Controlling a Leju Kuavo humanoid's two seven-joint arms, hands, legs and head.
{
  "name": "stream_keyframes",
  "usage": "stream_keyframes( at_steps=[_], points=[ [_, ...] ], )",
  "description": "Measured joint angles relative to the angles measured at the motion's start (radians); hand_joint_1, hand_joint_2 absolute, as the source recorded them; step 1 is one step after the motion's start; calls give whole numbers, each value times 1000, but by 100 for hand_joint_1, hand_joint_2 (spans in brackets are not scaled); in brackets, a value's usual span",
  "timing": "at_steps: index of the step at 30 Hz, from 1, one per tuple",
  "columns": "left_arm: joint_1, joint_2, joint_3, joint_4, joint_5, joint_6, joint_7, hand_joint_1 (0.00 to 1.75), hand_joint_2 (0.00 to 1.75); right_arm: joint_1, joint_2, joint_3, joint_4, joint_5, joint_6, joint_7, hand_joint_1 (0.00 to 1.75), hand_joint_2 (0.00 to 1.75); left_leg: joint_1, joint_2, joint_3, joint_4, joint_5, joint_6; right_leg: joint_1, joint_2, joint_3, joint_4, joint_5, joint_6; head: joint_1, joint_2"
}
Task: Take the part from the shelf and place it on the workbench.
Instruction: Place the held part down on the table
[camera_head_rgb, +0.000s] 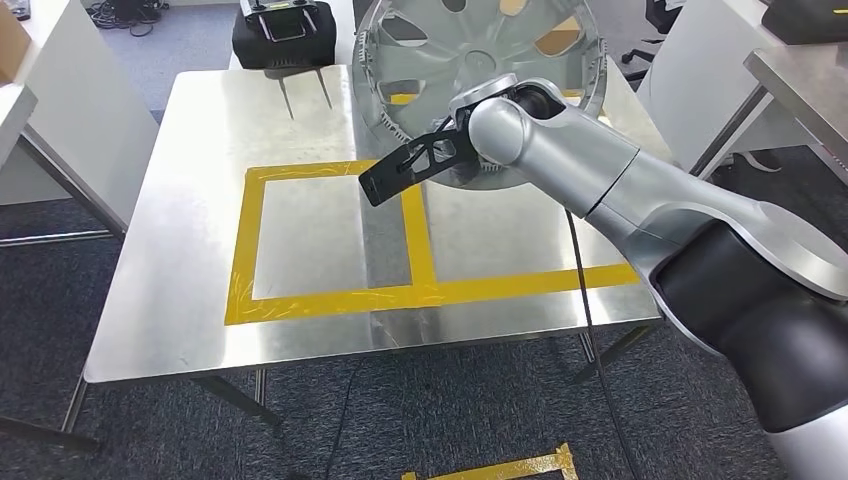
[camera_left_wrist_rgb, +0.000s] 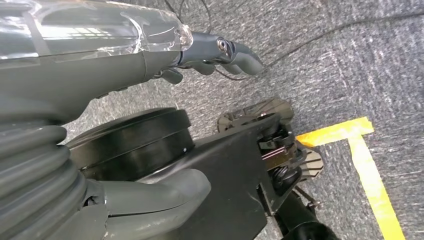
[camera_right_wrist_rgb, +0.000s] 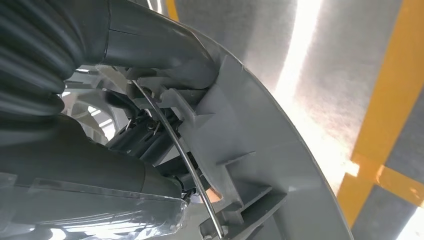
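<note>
Silver wheel cover held over the steel bench

Silver wheel cover stands nearly on edge above the far right part of the workbench, spoked face toward the camera. The right hand grips its rim, thumb pressed on the ribbed inner edge in the wrist view. Yellow tape frames bare steel in front. The left hand hangs above carpet, fingers open, holding nothing.

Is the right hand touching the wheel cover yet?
Touching. In the right wrist view the hand grips the wheel cover's rim, thumb pressed on its ribbed back face.
</note>
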Motion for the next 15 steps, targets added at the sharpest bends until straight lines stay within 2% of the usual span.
stream_keyframes(
  at_steps=[10,15],
  points=[
    [-4,0,-13,0,-7,-1,5,0,175,10,-5,-27,65,28,29,0,175,175,0,5,0,0,0,0,0,1,0,0,0,0,0,0],
    [-4,0,-19,0,-11,-2,6,0,175,22,-33,-60,90,91,40,0,175,175,0,2,1,0,0,0,0,1,0,0,0,0,-1,0]
  ],
)
